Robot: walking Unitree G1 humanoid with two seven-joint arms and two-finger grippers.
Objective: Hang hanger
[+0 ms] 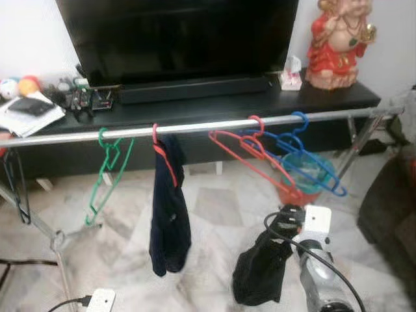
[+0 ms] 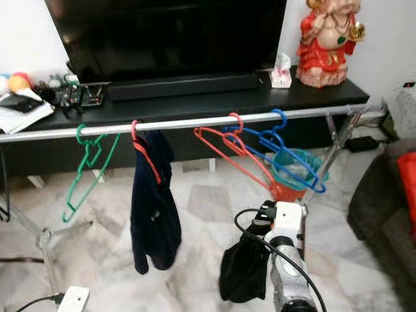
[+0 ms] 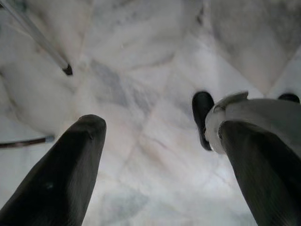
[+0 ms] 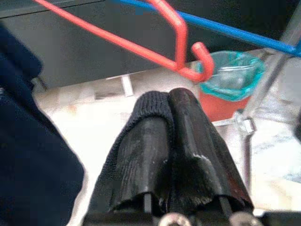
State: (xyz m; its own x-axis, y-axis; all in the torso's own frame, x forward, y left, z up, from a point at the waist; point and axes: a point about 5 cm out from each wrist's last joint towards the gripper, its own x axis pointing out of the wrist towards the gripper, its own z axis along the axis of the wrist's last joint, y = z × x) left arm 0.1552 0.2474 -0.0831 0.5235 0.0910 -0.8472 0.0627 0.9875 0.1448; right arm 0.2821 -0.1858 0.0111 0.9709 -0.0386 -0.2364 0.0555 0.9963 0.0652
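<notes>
Right gripper (image 4: 170, 106) at five o'clock below the long silver clothes rail (image 1: 195, 127), black fingers pinched tight on a limp black knitted garment (image 1: 260, 270) dangling toward the pale marble floor (image 1: 214, 208). On the rail, from nine o'clock toward three: green plastic hanger (image 1: 107, 170), red hanger carrying a dark navy garment (image 1: 169, 214), bare red plastic hanger (image 1: 257, 159), blue plastic hanger (image 1: 305, 159), the last two tilted directly above the gripper; red bin with teal liner (image 1: 305, 175) behind them, black TV console (image 1: 214, 104) at twelve. Left gripper (image 3: 155, 160) hanging over the floor, fingers spread wide, holding nothing.
</notes>
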